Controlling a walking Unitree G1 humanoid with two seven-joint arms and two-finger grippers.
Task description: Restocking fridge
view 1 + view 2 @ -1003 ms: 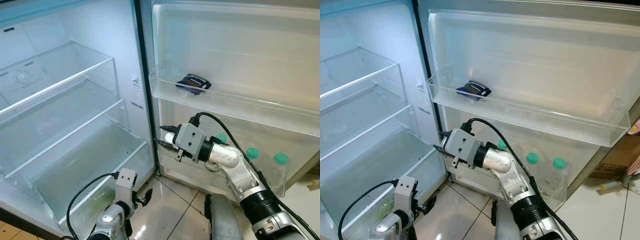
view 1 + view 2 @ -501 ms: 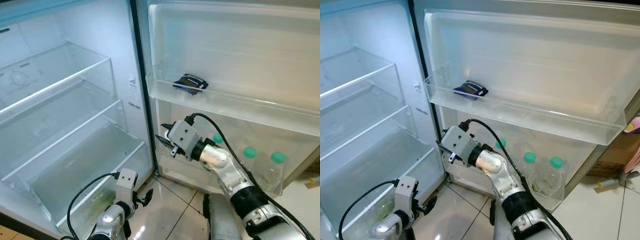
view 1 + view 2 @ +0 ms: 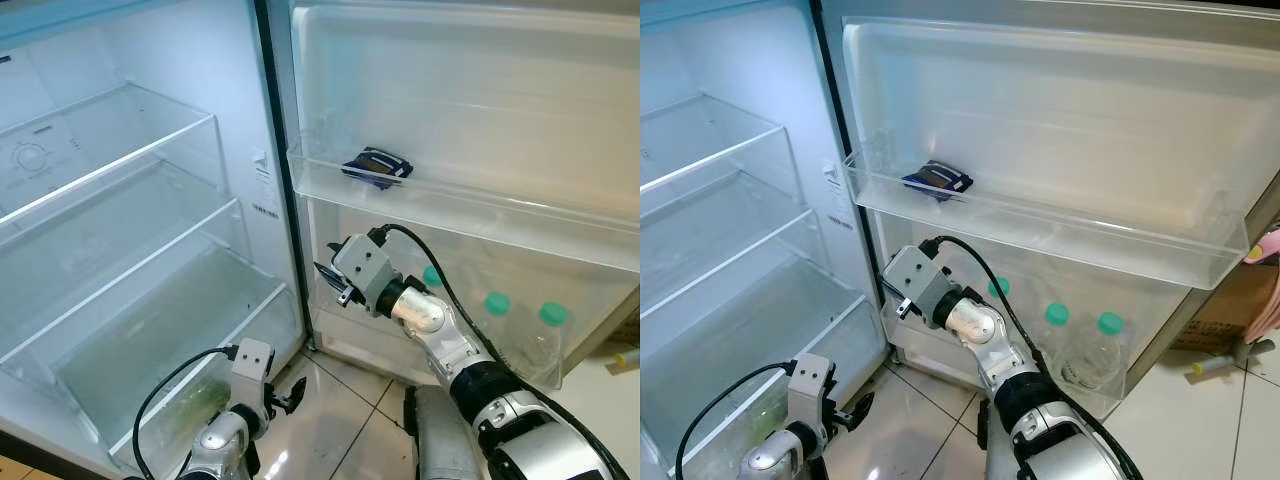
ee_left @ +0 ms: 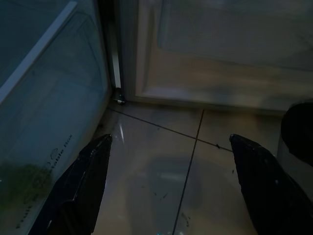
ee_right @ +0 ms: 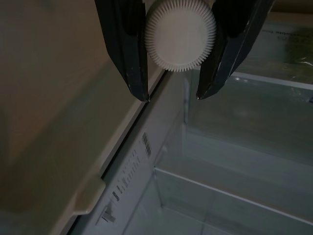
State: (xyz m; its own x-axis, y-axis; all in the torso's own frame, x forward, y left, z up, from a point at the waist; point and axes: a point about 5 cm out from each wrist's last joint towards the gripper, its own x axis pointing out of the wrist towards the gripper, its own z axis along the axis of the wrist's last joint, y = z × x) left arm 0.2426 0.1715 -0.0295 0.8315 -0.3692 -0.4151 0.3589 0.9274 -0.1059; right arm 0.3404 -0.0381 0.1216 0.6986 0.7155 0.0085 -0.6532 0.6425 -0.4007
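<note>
A white ribbed cap (image 5: 181, 35) is being grasped by the right tool (image 5: 172, 98); grip should be kept while it is being steered toward the shelf (image 5: 230, 196) ahead.

The left tool (image 4: 171, 147) is hanging released.

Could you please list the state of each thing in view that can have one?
Fridge door: open.
Fridge shelves: bare.
Dark packet: lying in upper door bin.
Green-capped bottles: upright in lower door bin.
Right gripper: jaws shut on white ribbed cap.
Left gripper: jaws open, low above floor tiles.

Your way into the fridge shelves (image 3: 130, 250) lies open, door edge (image 3: 283, 200) beside right gripper (image 3: 328, 280), bottles (image 3: 495, 320) crowding lower door bin (image 3: 540, 365)
</note>
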